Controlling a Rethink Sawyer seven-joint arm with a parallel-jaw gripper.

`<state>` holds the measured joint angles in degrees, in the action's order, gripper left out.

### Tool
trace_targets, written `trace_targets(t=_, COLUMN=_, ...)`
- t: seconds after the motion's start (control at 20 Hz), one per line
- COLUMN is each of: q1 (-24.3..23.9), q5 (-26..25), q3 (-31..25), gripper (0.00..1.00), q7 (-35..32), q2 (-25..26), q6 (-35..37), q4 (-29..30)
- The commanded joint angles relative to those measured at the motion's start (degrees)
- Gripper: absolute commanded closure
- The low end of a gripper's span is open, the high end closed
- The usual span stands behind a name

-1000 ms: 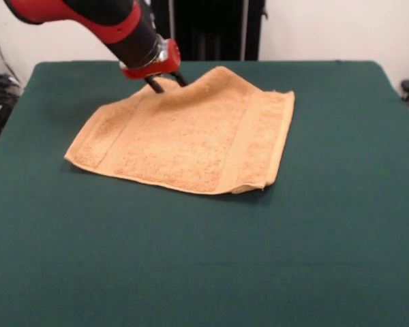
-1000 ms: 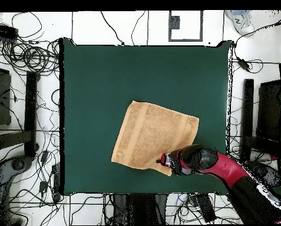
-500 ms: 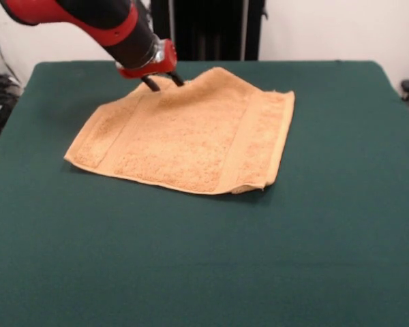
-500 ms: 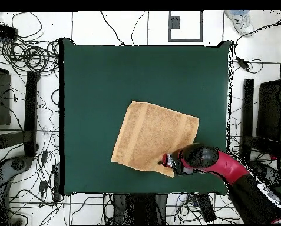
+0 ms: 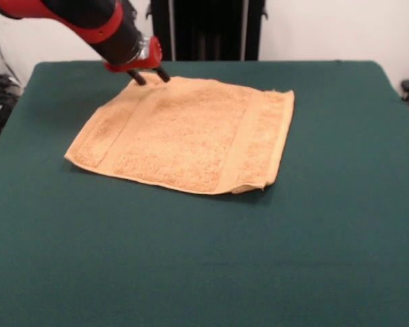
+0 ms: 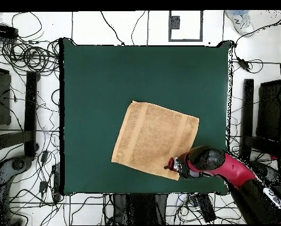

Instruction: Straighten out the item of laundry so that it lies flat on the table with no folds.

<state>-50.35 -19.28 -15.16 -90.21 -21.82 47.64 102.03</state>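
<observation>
The light orange-tan towel lies spread on the dark green table, left of the middle. Its border bands run near the left and right ends. The front right corner is slightly curled under. My gripper sits at the towel's far left corner, low to the table, with its two dark fingers on either side of that corner, wide open. In the overhead view the gripper is at the towel's lower right corner, near the table's bottom edge. No label shows.
The red and black arm comes in from the upper left in the front view. A dark stand is behind the table's far edge. Cables and equipment lie on the floor around the table.
The gripper moved toward the far left, pulling the towel's corner with it. The raised hump along the towel's far edge has gone and that edge now lies flat.
</observation>
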Motion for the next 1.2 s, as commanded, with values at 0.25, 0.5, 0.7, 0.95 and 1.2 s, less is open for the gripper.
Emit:
trace_targets(t=0.25, q1=4.17, q5=-1.55, q3=2.29, gripper=0.0, q7=-2.61, q2=0.86, q6=3.63, q4=-4.19)
trace_targets(t=0.5, q1=4.88, q5=-1.46, q3=2.84, gripper=0.0, q7=-2.72, q2=0.88, q6=2.83, q4=-4.42)
trace_targets(t=0.7, q1=5.23, q5=-1.28, q3=3.1, gripper=0.0, q7=-1.94, q2=2.03, q6=2.86, q4=-5.62)
trace_targets(t=0.95, q1=5.36, q5=-1.3, q3=3.79, gripper=0.0, q7=-0.97, q2=2.12, q6=4.84, q4=-6.42)
trace_targets(t=1.2, q1=4.79, q5=-1.63, q3=3.97, gripper=0.0, q7=0.14, q2=1.15, q6=6.16, q4=-6.05)
